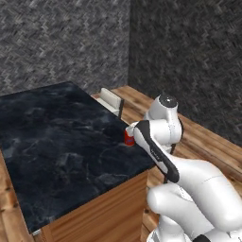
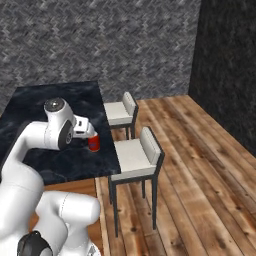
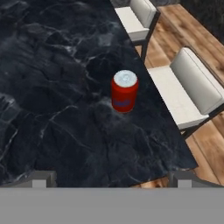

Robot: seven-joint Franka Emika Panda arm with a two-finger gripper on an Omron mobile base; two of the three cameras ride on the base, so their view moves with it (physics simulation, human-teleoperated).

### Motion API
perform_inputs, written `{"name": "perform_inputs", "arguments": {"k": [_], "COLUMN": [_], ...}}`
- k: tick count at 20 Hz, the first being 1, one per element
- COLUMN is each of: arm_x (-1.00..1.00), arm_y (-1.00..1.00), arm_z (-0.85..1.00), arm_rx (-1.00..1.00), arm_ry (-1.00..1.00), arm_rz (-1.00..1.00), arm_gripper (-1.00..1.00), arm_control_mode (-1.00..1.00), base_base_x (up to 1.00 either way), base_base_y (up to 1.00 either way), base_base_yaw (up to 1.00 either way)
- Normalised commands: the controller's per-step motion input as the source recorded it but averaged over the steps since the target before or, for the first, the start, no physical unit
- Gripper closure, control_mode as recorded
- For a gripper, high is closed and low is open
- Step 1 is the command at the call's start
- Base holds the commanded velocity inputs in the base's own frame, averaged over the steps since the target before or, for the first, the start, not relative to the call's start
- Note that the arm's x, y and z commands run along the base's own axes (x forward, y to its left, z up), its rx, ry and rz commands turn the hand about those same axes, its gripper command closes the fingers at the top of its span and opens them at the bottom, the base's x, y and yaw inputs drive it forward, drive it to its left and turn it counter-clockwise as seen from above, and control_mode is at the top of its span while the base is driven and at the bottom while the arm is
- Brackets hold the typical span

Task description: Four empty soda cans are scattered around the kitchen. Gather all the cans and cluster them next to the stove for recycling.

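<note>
Fingers (image 3: 39,180) wide apart, holding nothing. Gripper (image 3: 111,181) hangs over black marbled counter (image 3: 52,87). Red soda can (image 3: 124,91) stands upright ahead of fingers, not touching, near counter edge. Two white stools (image 3: 188,87) past that edge. Wood floor (image 2: 200,165), grey tiled walls (image 2: 100,40).

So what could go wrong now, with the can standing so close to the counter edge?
1. The can stands upright near the counter edge on the stools' side, so a sideways bump from a finger could push it off onto the stool or the floor.
2. The open gripper is apart from the can, and looks off-centre from it; closing from there might clip the rim and tip it.
</note>
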Motion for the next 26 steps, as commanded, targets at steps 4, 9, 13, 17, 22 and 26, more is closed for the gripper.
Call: {"name": "perform_inputs", "arguments": {"k": [4, 9, 13, 17, 22, 26], "arm_x": [0.20, 0.21, 0.25, 0.28, 0.23, 0.18], "arm_y": [0.00, 0.01, 0.01, 0.01, 0.00, 0.00], "arm_z": [-0.01, -0.04, -0.13, -0.20, -0.16, -0.11], "arm_rx": [0.00, 0.00, 0.00, 0.00, 0.00, 0.00], "arm_ry": [0.01, 0.01, 0.03, 0.05, 0.04, 0.02], "arm_rz": [0.00, 0.00, 0.00, 0.00, 0.00, 0.00], "arm_gripper": [-1.00, -1.00, -1.00, -1.00, -1.00, -1.00], "arm_control_mode": [-1.00, -1.00, -1.00, -1.00, -1.00, -1.00], "base_base_x": [0.00, 0.00, 0.00, 0.00, 0.00, 0.00], "base_base_y": [0.00, 0.00, 0.00, 0.00, 0.00, 0.00], "base_base_yaw": [0.00, 0.00, 0.00, 0.00, 0.00, 0.00]}}
